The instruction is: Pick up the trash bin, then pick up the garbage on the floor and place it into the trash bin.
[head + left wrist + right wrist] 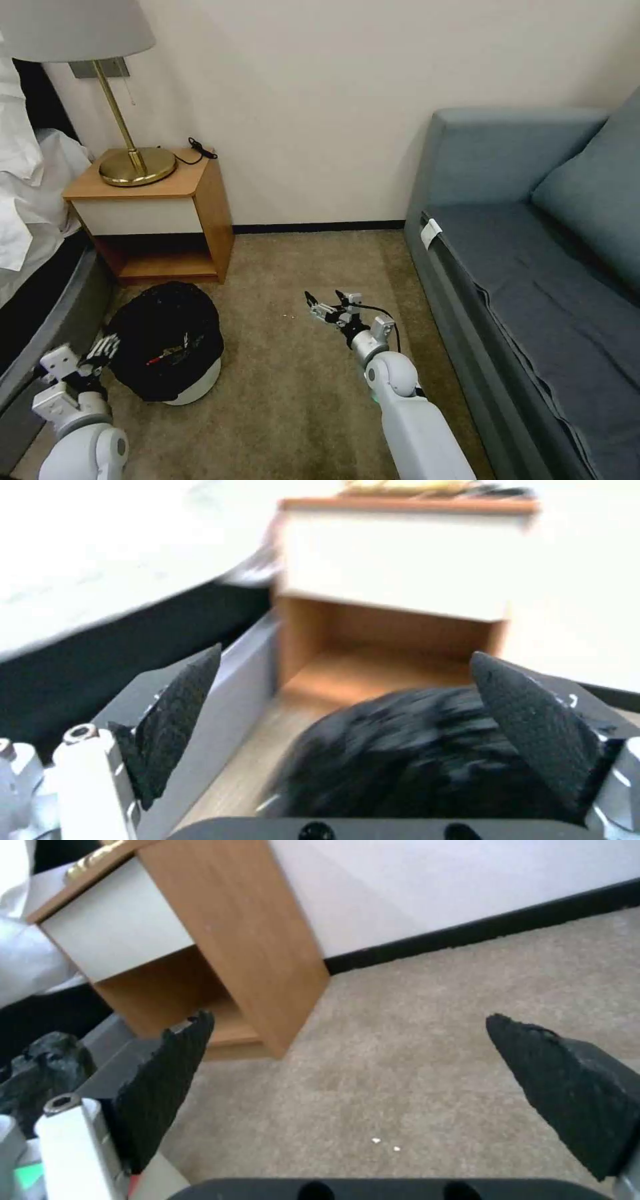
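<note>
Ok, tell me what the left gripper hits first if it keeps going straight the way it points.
Probably the trash bin: its black bag sits just ahead of the open left gripper, offset toward one finger, with the nightstand farther behind.

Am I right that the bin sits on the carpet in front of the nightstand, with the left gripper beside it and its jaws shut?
Not quite: the left gripper's jaws are open, as the left wrist view shows. The rest holds: the bin sits on the carpet in front of the nightstand, with that gripper beside it.
</note>
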